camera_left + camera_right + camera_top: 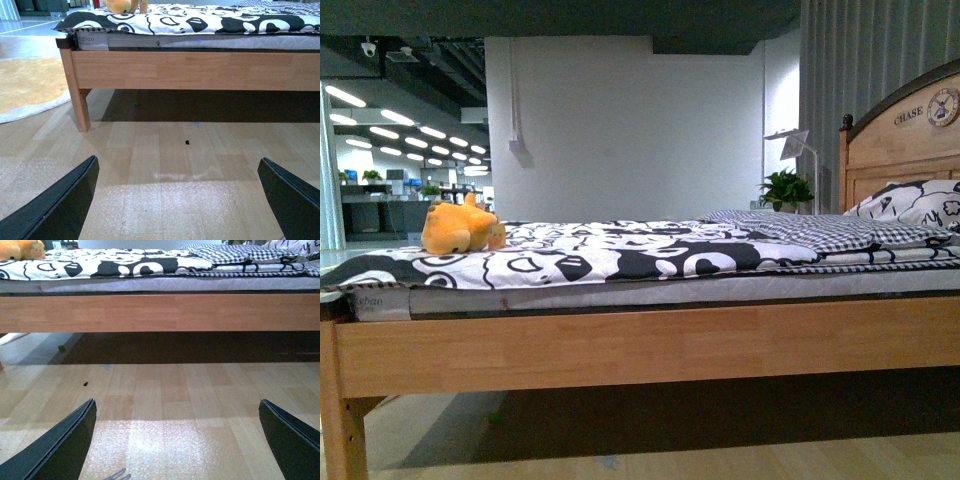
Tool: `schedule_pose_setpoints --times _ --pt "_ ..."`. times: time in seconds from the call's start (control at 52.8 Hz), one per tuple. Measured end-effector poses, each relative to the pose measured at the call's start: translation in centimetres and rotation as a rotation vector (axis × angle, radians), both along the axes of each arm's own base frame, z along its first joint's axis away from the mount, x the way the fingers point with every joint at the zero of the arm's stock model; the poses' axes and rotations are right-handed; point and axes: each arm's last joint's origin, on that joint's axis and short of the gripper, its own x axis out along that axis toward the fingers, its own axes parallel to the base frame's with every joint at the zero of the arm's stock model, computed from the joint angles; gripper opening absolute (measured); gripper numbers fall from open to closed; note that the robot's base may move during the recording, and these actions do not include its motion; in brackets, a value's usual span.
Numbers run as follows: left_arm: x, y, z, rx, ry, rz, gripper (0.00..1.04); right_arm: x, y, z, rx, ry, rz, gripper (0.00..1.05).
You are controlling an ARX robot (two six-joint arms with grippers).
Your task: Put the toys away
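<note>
Wooden bed (640,345) fills the front view side-on, with pale wood floor (150,145) in front of it. A black-and-white cartoon duvet (620,255) covers the mattress. The headboard (905,150) is at the robot's right end, and a cream-yellow rug (25,85) lies on the floor off the foot end. A checked blanket (800,232) and a printed pillow (915,205) sit at the head end. Left gripper (177,160) is low over the floor, facing the bed's side rail. Its jaws are spread wide with nothing between them, and both dark fingers (65,205) are at the frame edges. Right gripper (176,401) is the same: low, jaws wide apart, holding nothing, fingers (65,445) dark. Orange-yellow plush toy (460,228) lies on the duvet near the foot corner of the bed, at the robot's left. The toy is ahead of and higher than the left gripper and well apart from it, with no contact. It is further still from the right gripper, off toward the left arm's side, and only partly in that view. Neither gripper is near the toy. A potted plant (788,188) and a white lamp (798,145) stand beyond the bed by the headboard. A small black speck (187,142) is on the floor ahead of the left gripper. A tiny green bit (61,347) lies under the bed's edge.
</note>
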Motion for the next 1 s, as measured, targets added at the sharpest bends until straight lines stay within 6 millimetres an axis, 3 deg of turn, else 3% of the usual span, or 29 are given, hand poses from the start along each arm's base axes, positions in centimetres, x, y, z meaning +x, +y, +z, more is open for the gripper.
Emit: schedule_pose_setpoints --times 1.004 --pt "0.0 0.0 0.0 0.0 0.0 0.0 0.98 0.0 0.0 0.0 0.0 0.0 0.0 0.98"
